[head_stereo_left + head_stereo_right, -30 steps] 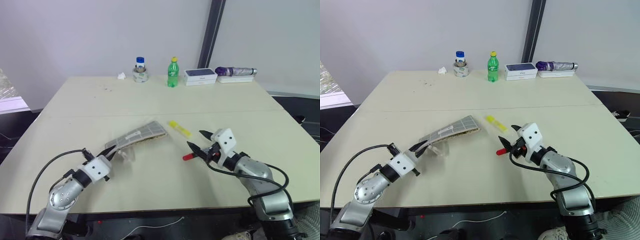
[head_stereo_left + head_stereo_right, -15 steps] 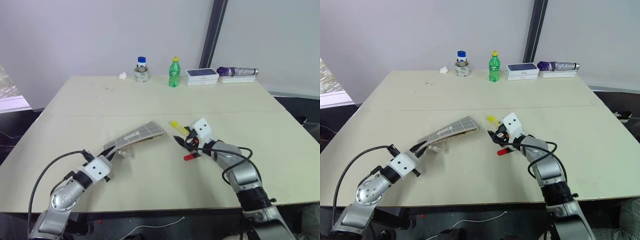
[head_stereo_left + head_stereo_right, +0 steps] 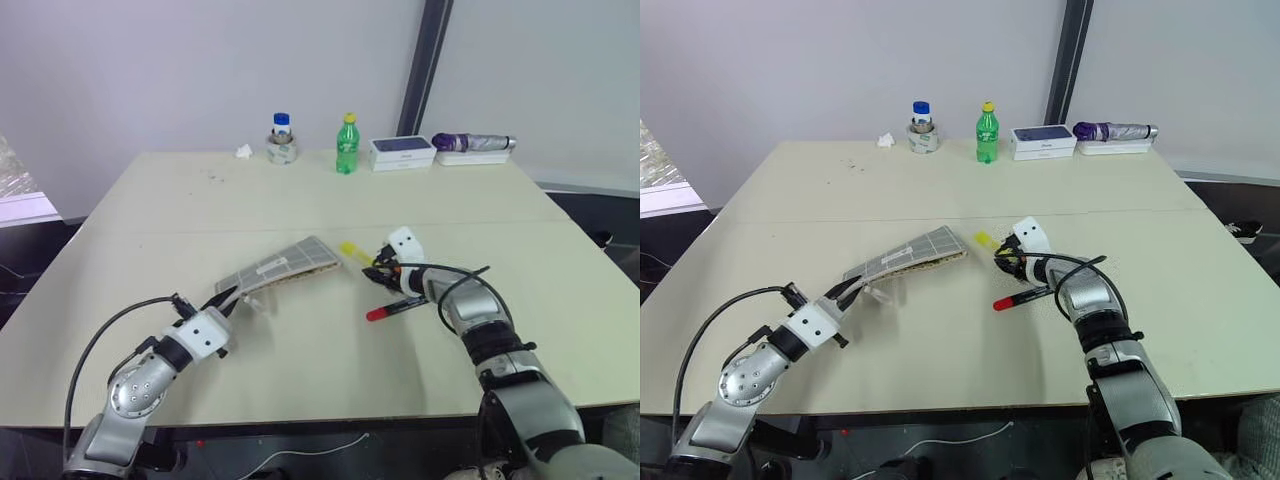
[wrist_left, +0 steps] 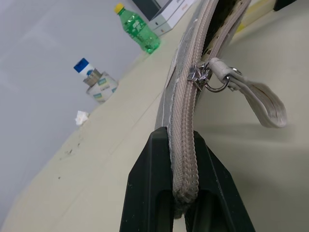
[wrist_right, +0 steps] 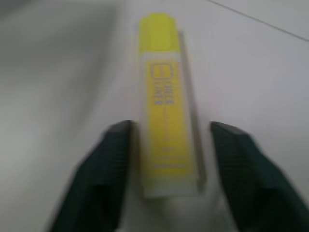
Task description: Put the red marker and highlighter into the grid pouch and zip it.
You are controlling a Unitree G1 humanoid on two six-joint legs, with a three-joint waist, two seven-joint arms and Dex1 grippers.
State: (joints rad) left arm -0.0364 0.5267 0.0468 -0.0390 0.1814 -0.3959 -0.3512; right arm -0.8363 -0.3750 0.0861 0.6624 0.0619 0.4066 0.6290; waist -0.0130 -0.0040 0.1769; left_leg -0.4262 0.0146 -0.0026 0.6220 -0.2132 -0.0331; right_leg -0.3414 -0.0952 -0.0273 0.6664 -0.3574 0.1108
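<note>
The grid pouch (image 3: 285,268) hangs tilted over the table, its near end lifted, with my left gripper (image 3: 222,300) shut on its zipper edge (image 4: 186,125). The fabric pull (image 4: 260,96) dangles beside the open zipper. The yellow highlighter (image 3: 353,252) lies on the table just right of the pouch's far end. My right gripper (image 3: 378,270) sits at its near end. Its fingers (image 5: 113,159) stand on either side of the highlighter (image 5: 166,111) with narrow gaps, so it is open. The red marker (image 3: 395,307) lies on the table under my right forearm, red cap to the left.
Along the table's far edge (image 3: 330,175) stand a small jar with a blue lid (image 3: 281,140), a green bottle (image 3: 346,145), a white box (image 3: 401,153) and a folded purple umbrella (image 3: 470,143). A crumpled scrap (image 3: 243,152) lies left of the jar.
My right gripper has moved forward from beside the red marker to the highlighter, and its fingers have narrowed around it. The left gripper keeps holding the pouch in place.
</note>
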